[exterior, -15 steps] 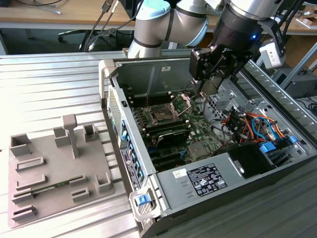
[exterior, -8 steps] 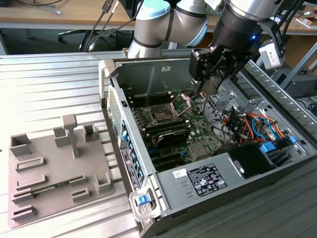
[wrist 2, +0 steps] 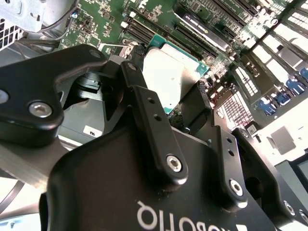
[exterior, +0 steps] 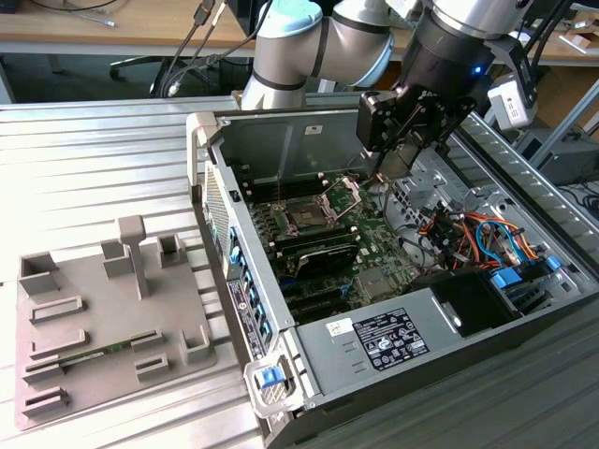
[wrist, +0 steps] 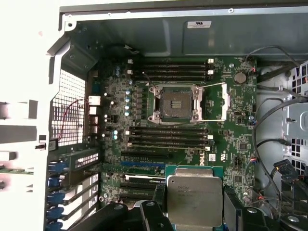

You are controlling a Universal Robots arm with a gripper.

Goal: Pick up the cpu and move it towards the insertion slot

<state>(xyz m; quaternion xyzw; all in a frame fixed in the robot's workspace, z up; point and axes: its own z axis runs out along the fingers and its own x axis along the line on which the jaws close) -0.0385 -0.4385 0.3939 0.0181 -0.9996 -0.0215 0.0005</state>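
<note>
My gripper (exterior: 397, 161) hangs inside the open computer case, above the green motherboard, shut on the cpu. In both wrist views the cpu (wrist: 195, 190) (wrist 2: 169, 67) is a flat silvery square clamped by its edges between the two black fingers (wrist: 160, 198). The insertion slot (wrist: 175, 103) (exterior: 304, 217) is a dark square socket in a silver frame, with its bracket (exterior: 343, 195) hinged up and nothing in it. In the exterior view the gripper is to the right of the socket and higher than it, a short way apart.
Long black memory slots (wrist: 168, 137) flank the socket. Coloured cables (exterior: 460, 234) and a drive bay fill the case on the exterior view's right. A black card (exterior: 320, 249) and the power supply (exterior: 384, 337) lie nearer. A grey pocketed tray (exterior: 103, 318) sits outside the case wall (exterior: 208, 178).
</note>
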